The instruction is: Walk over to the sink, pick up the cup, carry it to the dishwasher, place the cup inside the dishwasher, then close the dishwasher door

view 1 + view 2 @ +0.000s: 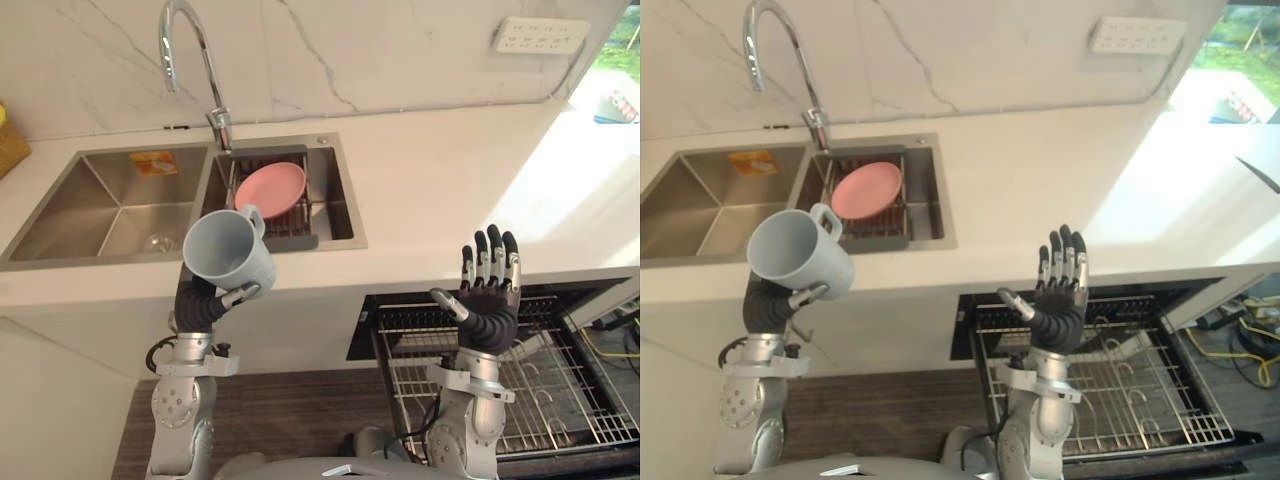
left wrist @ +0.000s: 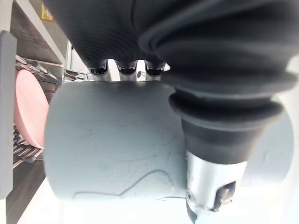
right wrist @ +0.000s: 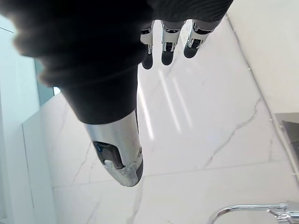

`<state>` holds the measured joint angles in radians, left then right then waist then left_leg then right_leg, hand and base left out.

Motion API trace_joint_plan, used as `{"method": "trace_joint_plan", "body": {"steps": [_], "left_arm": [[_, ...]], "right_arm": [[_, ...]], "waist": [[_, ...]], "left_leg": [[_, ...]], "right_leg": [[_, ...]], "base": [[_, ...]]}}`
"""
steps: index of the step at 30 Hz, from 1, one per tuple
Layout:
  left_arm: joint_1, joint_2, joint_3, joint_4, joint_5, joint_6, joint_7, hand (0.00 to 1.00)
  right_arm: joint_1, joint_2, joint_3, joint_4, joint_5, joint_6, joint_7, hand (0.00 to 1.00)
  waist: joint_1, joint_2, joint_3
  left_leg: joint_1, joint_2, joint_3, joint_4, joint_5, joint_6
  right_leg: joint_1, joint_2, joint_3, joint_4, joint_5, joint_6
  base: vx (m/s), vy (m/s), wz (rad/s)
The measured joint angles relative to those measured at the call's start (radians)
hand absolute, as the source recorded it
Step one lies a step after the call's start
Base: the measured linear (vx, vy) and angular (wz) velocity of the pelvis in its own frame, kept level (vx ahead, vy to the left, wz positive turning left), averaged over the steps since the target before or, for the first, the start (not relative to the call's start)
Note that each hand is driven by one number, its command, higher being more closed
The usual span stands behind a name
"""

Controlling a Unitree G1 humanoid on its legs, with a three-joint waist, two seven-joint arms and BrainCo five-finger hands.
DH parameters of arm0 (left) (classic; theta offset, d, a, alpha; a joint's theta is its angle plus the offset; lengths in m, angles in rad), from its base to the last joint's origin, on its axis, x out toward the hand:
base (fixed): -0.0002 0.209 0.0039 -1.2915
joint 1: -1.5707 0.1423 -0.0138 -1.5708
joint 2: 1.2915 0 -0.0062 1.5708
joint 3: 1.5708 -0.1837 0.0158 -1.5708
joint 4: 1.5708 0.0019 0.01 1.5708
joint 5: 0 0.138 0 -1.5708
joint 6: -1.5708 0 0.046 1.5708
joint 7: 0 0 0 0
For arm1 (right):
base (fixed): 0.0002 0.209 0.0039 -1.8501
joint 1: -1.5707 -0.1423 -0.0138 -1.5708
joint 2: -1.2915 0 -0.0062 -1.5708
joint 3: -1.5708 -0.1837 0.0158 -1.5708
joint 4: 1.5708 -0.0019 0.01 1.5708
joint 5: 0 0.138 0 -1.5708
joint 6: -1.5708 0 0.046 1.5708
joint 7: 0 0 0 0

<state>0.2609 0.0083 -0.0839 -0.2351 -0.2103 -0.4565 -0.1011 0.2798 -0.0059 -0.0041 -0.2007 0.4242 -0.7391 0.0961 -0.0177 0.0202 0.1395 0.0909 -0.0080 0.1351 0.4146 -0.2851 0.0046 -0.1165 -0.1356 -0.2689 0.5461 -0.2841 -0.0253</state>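
A pale blue-grey cup [image 1: 230, 248] with a handle is held up in front of the counter edge, its mouth facing up. My left hand [image 1: 208, 298] is shut on the cup from below, its thumb pressed against the cup's side [image 2: 121, 140]. My right hand [image 1: 488, 290] is raised and open, fingers straight, above the pulled-out dishwasher rack [image 1: 520, 385]. The dishwasher [image 1: 1110, 375] stands open below the counter at the right.
A double steel sink [image 1: 120, 205] with a tall tap [image 1: 195, 60] lies behind the cup. A pink plate [image 1: 270, 190] rests on a rack in its right basin. White counter [image 1: 460, 190] stretches right; a socket strip [image 1: 540, 35] is on the marble wall.
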Motion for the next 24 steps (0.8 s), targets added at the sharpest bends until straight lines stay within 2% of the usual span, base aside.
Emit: {"method": "trace_joint_plan", "body": {"steps": [1, 9, 12, 14, 15, 16, 17, 19, 20, 21, 22, 23, 24], "left_arm": [[-0.002, 0.000, 0.000, 0.000, 0.000, 0.000, 0.000, 1.00], [-0.002, 0.001, -0.010, -0.011, 0.022, 0.002, -0.007, 1.00], [0.001, 0.001, -0.013, -0.011, 0.039, 0.003, -0.008, 1.00], [0.012, 0.000, -0.015, -0.011, 0.040, 0.006, -0.014, 1.00], [0.021, 0.000, -0.015, -0.011, 0.040, 0.010, -0.016, 1.00], [0.034, 0.002, -0.015, -0.011, 0.040, 0.012, -0.023, 1.00], [0.045, 0.001, -0.015, -0.010, 0.040, 0.012, -0.037, 1.00], [0.059, 0.002, -0.019, -0.007, 0.040, 0.013, -0.043, 1.00], [0.074, 0.002, -0.020, -0.007, 0.040, 0.014, -0.043, 1.00], [0.079, 0.002, -0.020, -0.004, 0.039, 0.014, -0.043, 1.00], [0.079, 0.001, -0.021, 0.013, 0.037, 0.014, -0.045, 1.00], [0.081, -0.004, -0.024, 0.022, 0.037, 0.014, -0.050, 1.00], [0.081, -0.008, -0.027, 0.022, 0.037, 0.014, -0.054, 1.00]], "right_arm": [[0.007, 0.001, 0.001, -0.020, -0.001, 0.000, -0.008, 0.00], [0.032, 0.024, -0.009, -0.028, -0.020, -0.003, -0.013, 0.00], [0.032, 0.032, -0.012, -0.028, -0.016, -0.003, -0.011, 0.00], [0.032, 0.033, -0.010, -0.028, -0.009, -0.004, -0.009, 0.00], [0.031, 0.032, -0.010, -0.028, -0.009, -0.005, -0.009, 0.00], [0.027, 0.034, -0.008, -0.028, -0.009, -0.007, -0.010, 0.00], [0.026, 0.033, -0.005, -0.026, -0.009, -0.008, -0.012, 0.00], [0.025, 0.032, 0.003, -0.016, -0.009, -0.009, -0.014, 0.00], [0.022, 0.031, 0.013, -0.015, -0.010, -0.009, -0.017, 0.00], [0.018, 0.029, 0.015, -0.014, -0.011, -0.009, -0.018, 0.00], [0.013, 0.020, 0.015, -0.003, -0.013, -0.010, -0.022, 0.00], [0.006, -0.006, 0.012, 0.029, -0.024, -0.011, -0.041, 0.00], [0.006, -0.014, 0.009, 0.032, -0.027, -0.010, -0.046, 0.00]], "waist": [[0.005, 0.001, 0.000], [0.010, -0.001, -0.004], [0.010, 0.002, -0.006], [0.011, 0.005, -0.012], [0.011, 0.001, -0.021], [0.015, 0.003, -0.032], [0.018, -0.006, -0.038], [0.019, -0.023, -0.049], [0.020, -0.036, -0.057], [0.020, -0.038, -0.059], [0.019, -0.037, -0.061], [0.014, -0.011, -0.076], [0.012, 0.002, -0.083]], "left_leg": [[-0.009, -0.004, 0.000, 0.012, 0.000, 0.000], [-0.021, -0.008, 0.000, 0.024, -0.001, 0.001], [-0.053, -0.003, 0.003, 0.090, 0.000, 0.001], [-0.103, 0.010, 0.013, 0.186, 0.011, -0.020], [-0.124, 0.021, 0.027, 0.222, 0.009, -0.017], [-0.127, 0.046, 0.048, 0.228, -0.026, 0.010], [-0.127, 0.072, 0.054, 0.208, -0.055, 0.011], [-0.128, 0.092, 0.037, 0.154, -0.061, 0.012], [-0.131, 0.102, -0.002, 0.092, -0.046, 0.011], [-0.131, 0.108, -0.014, 0.069, -0.029, 0.014], [-0.128, 0.118, -0.033, 0.009, 0.018, 0.019], [-0.123, 0.140, -0.034, -0.109, 0.178, 0.051], [-0.123, 0.148, -0.038, -0.126, 0.256, 0.063]], "right_leg": [[0.006, -0.002, 0.007, -0.015, -0.008, 0.010], [0.007, -0.007, 0.004, -0.024, -0.010, 0.018], [0.006, -0.007, 0.006, -0.029, -0.015, 0.014], [0.010, -0.006, 0.011, -0.041, -0.011, 0.015], [0.010, -0.008, 0.015, -0.052, -0.001, 0.007], [0.013, -0.011, 0.026, -0.059, 0.003, 0.007], [0.014, -0.026, 0.046, -0.060, 0.004, 0.010], [0.012, -0.055, 0.077, -0.072, 0.011, 0.028], [0.007, -0.089, 0.121, -0.084, 0.018, 0.048], [0.007, -0.104, 0.136, -0.091, 0.022, 0.058], [0.010, -0.131, 0.168, -0.109, 0.031, 0.086], [0.005, -0.152, 0.191, -0.122, 0.041, 0.135], [0.002, -0.154, 0.193, -0.125, 0.046, 0.153]], "base": [[0.00, 0.045, -0.01], [-0.05, 0.024, 0.06], [-0.06, 0.009, 0.00], [-0.05, 0.058, -0.09], [-0.02, 0.128, -0.21], [-0.02, 0.182, -0.33], [-0.01, 0.216, -0.39], [-0.01, 0.202, -0.38], [0.00, 0.233, -0.43], [0.00, 0.387, -0.53], [0.00, 0.467, -0.44], [0.00, 0.400, -0.33], [0.01, 0.454, -0.31]]}}
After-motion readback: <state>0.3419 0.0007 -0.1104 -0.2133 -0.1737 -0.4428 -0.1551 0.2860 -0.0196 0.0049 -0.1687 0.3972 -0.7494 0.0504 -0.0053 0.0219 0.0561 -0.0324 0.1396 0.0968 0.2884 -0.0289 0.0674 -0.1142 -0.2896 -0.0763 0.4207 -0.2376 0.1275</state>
